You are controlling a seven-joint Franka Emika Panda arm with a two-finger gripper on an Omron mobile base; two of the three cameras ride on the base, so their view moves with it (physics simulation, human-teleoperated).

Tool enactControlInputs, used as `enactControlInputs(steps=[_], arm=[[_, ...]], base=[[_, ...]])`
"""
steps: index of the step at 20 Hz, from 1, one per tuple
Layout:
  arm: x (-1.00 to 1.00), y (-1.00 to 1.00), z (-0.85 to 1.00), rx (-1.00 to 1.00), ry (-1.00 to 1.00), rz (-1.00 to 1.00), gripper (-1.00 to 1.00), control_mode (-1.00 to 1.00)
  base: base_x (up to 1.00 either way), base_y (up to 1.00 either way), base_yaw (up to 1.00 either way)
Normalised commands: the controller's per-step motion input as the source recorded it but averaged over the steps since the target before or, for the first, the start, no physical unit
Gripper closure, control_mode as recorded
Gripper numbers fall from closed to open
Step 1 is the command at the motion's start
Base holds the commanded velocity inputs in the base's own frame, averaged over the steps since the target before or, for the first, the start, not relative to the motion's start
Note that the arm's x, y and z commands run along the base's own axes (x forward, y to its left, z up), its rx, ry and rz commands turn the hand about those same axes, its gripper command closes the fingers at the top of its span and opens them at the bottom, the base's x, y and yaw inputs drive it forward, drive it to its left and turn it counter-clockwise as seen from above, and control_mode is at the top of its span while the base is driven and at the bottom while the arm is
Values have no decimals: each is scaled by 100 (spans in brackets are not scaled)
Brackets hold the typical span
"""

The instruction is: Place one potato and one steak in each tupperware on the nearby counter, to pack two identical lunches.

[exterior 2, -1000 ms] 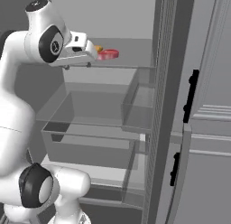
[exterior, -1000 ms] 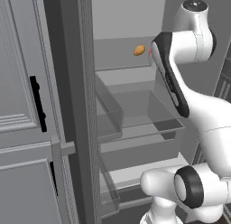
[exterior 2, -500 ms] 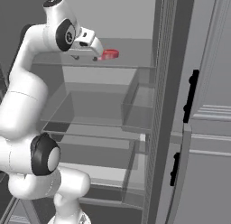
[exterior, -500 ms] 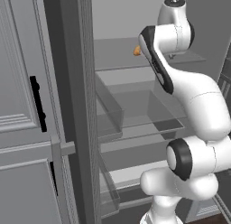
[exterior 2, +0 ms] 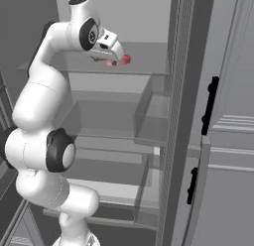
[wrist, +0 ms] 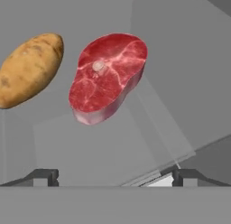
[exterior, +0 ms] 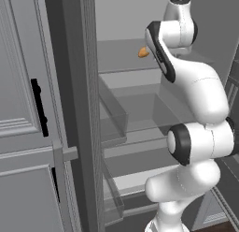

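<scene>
**A:** What do you have in front of the fingers?

**B:** In your hand view, the two dark fingertips [wrist: 45,177] stand spread wide at the bottom, with nothing between them. Ahead of them, well apart from both tips, you see a red-pink steak [wrist: 108,75] with white marbling, lying flat on a grey fridge shelf [wrist: 113,146]. It sits roughly over the gap between the tips, a little toward the left one.

**A:** And the potato?

**B:** The potato [wrist: 30,68] lies just beside the steak, ahead of the left tip and slightly outside it. You can see a narrow gap between the two; they do not touch.

**A:** Where is the gripper in the base views?

**B:** In your right base view the gripper [exterior 2: 113,55] is up at the top shelf, with the steak [exterior 2: 125,59] just past it. In the left base view the arm hides the hand, and the potato [exterior: 143,52] peeks out at the arm's left edge on that same shelf.
</scene>
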Motion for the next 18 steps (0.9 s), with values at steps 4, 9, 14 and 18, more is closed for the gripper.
enactControlInputs(steps=[4,9,14,18], arm=[[21,-10,-34,2,-2,0,-100,-100],[26,0,-16,0,-2,0,-100,-100],[34,3,0,0,-5,0,-100,-100],[37,4,0,0,-8,0,-100,-100]], base=[[0,0,0],[0,0,0],[0,0,0],[0,0,0]])
